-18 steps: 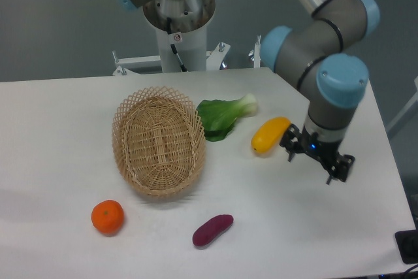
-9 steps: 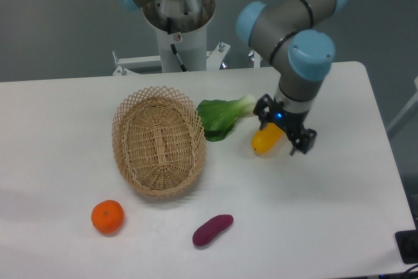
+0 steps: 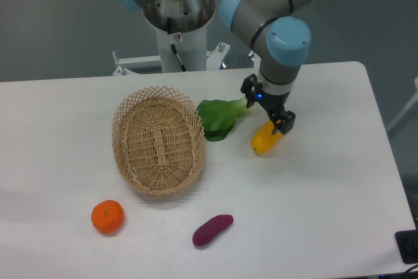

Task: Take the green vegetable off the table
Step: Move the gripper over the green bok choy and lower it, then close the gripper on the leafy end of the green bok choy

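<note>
Since a second ago the arm has swung from the 3 o'clock side of the counter point(image 3: 59, 135) in toward the middle, and its pincer point(image 3: 268, 108) now hangs over the gap between the green vegetable point(image 3: 219, 117) and the yellow vegetable point(image 3: 264, 140). Its fingers look spread, with nothing between them, though the wrist hides part of the view. Nothing else on the counter has shifted.

The green vegetable lies flat on the counter just at 3 o'clock of the wicker basket point(image 3: 159, 140), leaves toward the basket and its pale stem pointing to 2 o'clock, where the pincer covers the tip. The yellow vegetable sits just beside it at 4 o'clock, partly under the pincer. An orange point(image 3: 107, 217) and a purple sweet potato point(image 3: 212, 229) rest well apart, toward 6 o'clock.

As for progress, only the approach looks done. By my judgement the pincer must settle over the stem, come down, close on it and lift; none of that shows yet.
</note>
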Robot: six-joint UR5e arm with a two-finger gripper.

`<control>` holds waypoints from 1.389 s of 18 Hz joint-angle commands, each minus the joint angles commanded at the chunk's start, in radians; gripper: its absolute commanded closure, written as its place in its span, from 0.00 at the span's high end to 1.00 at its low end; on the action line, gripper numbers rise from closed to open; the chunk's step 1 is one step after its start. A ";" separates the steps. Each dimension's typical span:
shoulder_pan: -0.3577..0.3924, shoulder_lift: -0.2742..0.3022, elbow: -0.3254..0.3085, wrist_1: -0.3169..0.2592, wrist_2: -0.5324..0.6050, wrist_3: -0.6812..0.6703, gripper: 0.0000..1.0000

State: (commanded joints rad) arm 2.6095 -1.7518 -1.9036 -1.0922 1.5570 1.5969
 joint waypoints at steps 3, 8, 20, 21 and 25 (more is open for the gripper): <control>-0.028 0.020 -0.046 0.000 0.003 0.000 1.00; -0.026 0.064 -0.121 0.000 0.003 0.000 1.00; -0.025 0.052 -0.224 0.162 0.003 -0.002 1.00; -0.023 0.048 -0.233 0.181 0.003 -0.002 1.00; -0.022 0.040 -0.247 0.184 0.006 0.000 1.00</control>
State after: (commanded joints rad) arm 2.5878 -1.7119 -2.1506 -0.9081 1.5631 1.5969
